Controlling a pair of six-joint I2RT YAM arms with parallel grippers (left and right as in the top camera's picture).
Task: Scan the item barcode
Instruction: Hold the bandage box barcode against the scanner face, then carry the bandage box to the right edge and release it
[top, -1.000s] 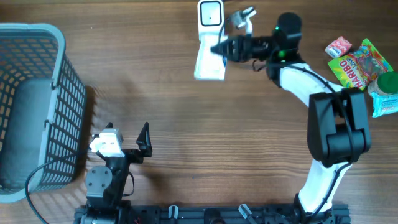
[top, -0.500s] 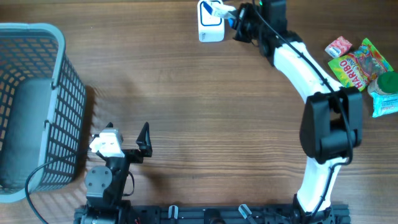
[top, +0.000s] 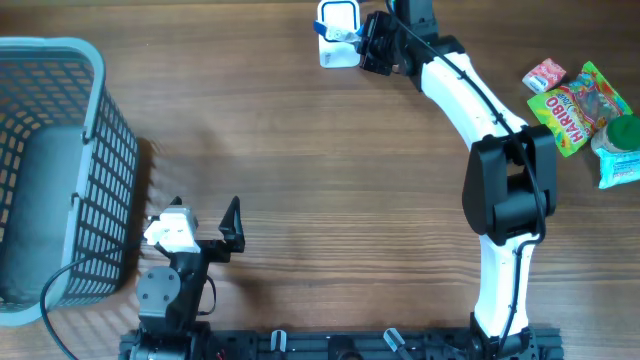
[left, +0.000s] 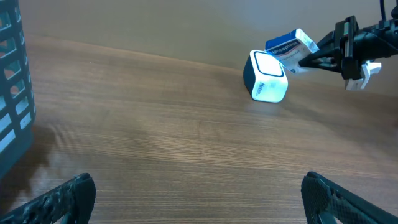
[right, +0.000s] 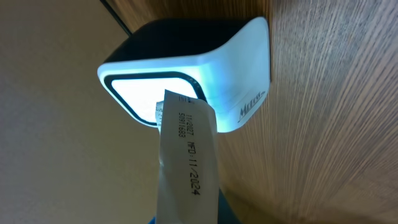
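Note:
The scanner (top: 337, 22), a white cube with a glowing window, sits at the table's far edge. My right gripper (top: 366, 42) is shut on the item (top: 347, 33), a blue and white packet, and holds it right beside the scanner. In the right wrist view the packet's sealed end (right: 186, 155), printed with a date, stands in front of the lit scanner (right: 230, 68) window. No barcode shows. From the left wrist view the item (left: 287, 45) hangs just above the scanner (left: 267, 76). Near the front left, my left gripper (top: 200, 215) is open with nothing in it (left: 199, 205).
A grey plastic basket (top: 110, 150) fills the left side, its wall also in the left wrist view (left: 12, 93). At the right edge lie a Haribo bag (top: 575, 105), a pink packet (top: 545, 75) and a green-lidded tub.
My right arm has swung toward the far edge, carrying the item up to the scanner's window. The left arm has not moved.

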